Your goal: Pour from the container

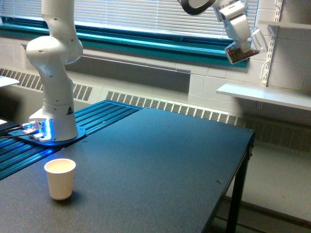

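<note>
No readable writing shows — only a small dark triangular mark on the arm's base [53, 124]. The gripper [241, 36] is clamped on the container [241, 51], held high at the exterior view's upper right, tipped with its long axis slanting, brown pieces inside. A white paper cup [60, 178] stands upright on the dark table [160, 160], well apart.

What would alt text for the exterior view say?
A white robot arm's gripper holds a clear cup of brown pieces, tilted, high at upper right. A white paper cup stands far off on the dark table, lower left.
</note>
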`<state>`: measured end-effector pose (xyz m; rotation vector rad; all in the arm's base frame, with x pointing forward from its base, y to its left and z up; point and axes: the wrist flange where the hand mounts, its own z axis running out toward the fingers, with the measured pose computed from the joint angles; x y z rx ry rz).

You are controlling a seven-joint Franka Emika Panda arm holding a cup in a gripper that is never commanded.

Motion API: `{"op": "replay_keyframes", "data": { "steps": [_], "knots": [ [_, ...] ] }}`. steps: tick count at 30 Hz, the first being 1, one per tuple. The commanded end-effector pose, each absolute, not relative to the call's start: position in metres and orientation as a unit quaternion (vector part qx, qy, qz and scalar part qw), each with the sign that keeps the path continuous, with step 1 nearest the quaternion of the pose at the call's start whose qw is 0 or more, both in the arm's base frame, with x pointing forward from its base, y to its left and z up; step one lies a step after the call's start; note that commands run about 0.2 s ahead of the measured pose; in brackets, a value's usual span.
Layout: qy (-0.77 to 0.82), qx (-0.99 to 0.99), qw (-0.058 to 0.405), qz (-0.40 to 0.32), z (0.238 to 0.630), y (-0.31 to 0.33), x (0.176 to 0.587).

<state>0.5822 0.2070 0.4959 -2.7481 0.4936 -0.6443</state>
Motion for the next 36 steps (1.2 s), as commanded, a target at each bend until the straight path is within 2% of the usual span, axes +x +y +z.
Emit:
{"op": "replay_keyframes", "data": {
  "steps": [1,9,19,36],
  "knots": [
    [0.13,-0.961,0.081,-0.229,0.479,0.147,0.59],
    [0.158,-0.963,0.062,-0.208,0.443,0.109,0.588],
    [0.221,-0.957,0.027,-0.186,0.398,0.024,0.579],
    [0.317,-0.933,-0.022,-0.166,0.356,-0.093,0.523]
  ]
}}
